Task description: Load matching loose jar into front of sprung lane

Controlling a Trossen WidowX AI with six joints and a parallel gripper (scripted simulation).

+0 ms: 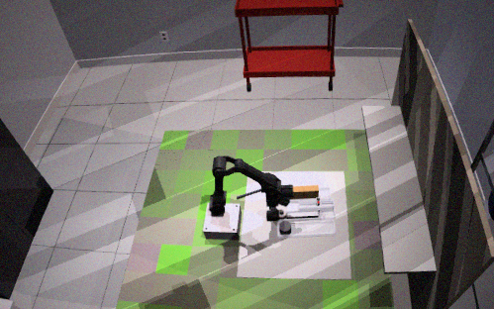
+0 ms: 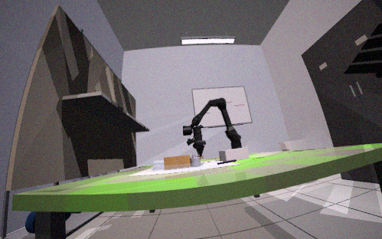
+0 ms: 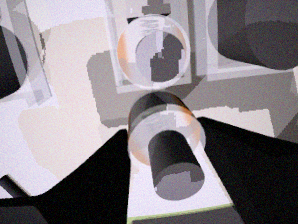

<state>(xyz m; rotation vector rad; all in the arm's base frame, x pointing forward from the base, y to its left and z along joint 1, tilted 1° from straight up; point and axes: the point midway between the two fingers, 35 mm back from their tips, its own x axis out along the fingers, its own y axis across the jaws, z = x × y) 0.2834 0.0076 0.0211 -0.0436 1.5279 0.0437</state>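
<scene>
My gripper (image 1: 274, 214) (image 2: 200, 155) (image 3: 162, 130) points down and is shut on a jar with a clear body, orange-tinted edge and dark knob; this held jar (image 3: 177, 175) fills the lower middle of the wrist view. Just ahead of it, a similar clear jar (image 3: 155, 52) stands at the front end of the middle lane. The lane's clear wall (image 3: 113, 55) shows beside it, with a dark pusher part (image 3: 156, 9) behind. The held jar is outside the lane's front. The front stop is hard to make out, and the held jar's exact height cannot be told.
A dark jar (image 1: 285, 228) (image 3: 255, 35) stands in the lane to the right in the wrist view. Another dark jar (image 3: 9, 62) is at the left edge. An orange block (image 1: 306, 191) (image 2: 177, 162) lies beside the lanes. A white mat (image 1: 294, 259) lies under everything.
</scene>
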